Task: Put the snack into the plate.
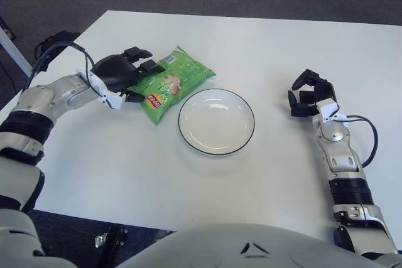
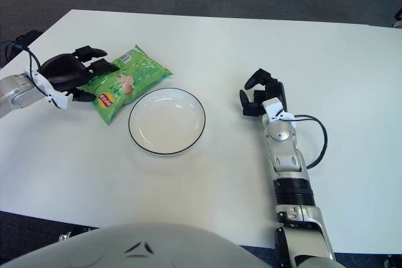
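Note:
A green snack bag lies on the white table, just left of the plate. The white plate, dark-rimmed, holds nothing. My left hand is at the bag's left edge. Its fingers reach over the bag's top-left corner, and its thumb sits below by the red logo, so the edge is loosely between them. My right hand shows to the right of the plate, fingers curled, holding nothing.
Dark carpet surrounds the table. A black bag sits on the floor off the table's left edge. My left arm's cable loops above the forearm.

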Controlling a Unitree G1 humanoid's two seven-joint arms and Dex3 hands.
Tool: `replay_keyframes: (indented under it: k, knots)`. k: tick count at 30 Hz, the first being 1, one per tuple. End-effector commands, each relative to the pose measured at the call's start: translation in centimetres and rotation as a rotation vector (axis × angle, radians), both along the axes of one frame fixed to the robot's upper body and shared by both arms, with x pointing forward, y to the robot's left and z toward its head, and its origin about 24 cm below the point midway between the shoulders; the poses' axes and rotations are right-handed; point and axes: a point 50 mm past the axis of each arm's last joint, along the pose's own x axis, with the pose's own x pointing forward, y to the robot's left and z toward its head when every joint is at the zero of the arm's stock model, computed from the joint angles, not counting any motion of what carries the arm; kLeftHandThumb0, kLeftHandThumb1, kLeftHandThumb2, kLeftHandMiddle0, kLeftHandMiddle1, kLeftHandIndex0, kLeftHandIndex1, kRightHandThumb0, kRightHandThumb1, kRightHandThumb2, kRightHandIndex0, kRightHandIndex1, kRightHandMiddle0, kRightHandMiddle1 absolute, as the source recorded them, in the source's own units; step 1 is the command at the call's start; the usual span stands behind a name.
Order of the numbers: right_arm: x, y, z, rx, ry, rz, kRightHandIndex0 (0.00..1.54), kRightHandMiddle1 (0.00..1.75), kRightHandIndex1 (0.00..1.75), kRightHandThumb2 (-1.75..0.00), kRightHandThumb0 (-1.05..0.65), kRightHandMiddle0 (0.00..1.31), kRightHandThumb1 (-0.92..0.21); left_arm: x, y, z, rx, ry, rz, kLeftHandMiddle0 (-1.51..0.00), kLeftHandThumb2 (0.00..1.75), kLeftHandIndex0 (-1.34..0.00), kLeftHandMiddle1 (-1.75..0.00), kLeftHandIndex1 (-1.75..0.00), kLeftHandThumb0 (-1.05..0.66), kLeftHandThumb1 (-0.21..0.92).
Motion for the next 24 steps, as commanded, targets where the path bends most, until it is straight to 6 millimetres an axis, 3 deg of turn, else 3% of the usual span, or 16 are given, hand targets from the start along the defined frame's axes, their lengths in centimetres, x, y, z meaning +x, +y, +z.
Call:
replay_keyframes:
  k: [1,15,17,20,24]
  knots:
    - [-1.4,-0.4,-3.6,0.007,0.180,-0.017,1.33,1.75,1.75,-1.43,-0.52,0.69,-0.23,0.0,1.2,0.5,0.019,-0.030,0.037,0.00,0.93,0.00,-0.56,-0.84,-0.72,0.92]
    - [-1.5,-0.6,-3.6,0.010,0.184,-0.013,1.33,1.75,1.75,-1.43,-0.52,0.69,-0.22,0.6,1.5,1.6,-0.026,-0.174,0.093,-0.02,0.93,0.00,-0.56,-0.82,-0.70,0.92]
    - [-1.5,-0.6,-3.6,0.008,0.186,-0.015,1.33,1.75,1.75,-1.43,-0.52,0.69,-0.22,0.6,1.1,2.2,-0.065,-0.230,0.105,-0.02,0.91,0.00,-0.56,-0.83,-0.70,0.92]
    - [-1.4,-0.7,-3.6,0.004,0.187,-0.016,1.33,1.75,1.75,-1.43,-0.52,0.69,-0.23,0.1,-1.0,3.5,-0.172,-0.317,0.125,-0.03,0.86,0.00,-0.58,-0.83,-0.71,0.92]
    - [-1.4,-0.7,-3.6,0.000,0.186,-0.013,1.33,1.75,1.75,-1.43,-0.52,0.69,-0.23,-0.9,-2.6,3.9,-0.322,-0.337,0.216,-0.04,0.77,0.00,-0.61,-0.83,-0.74,0.92]
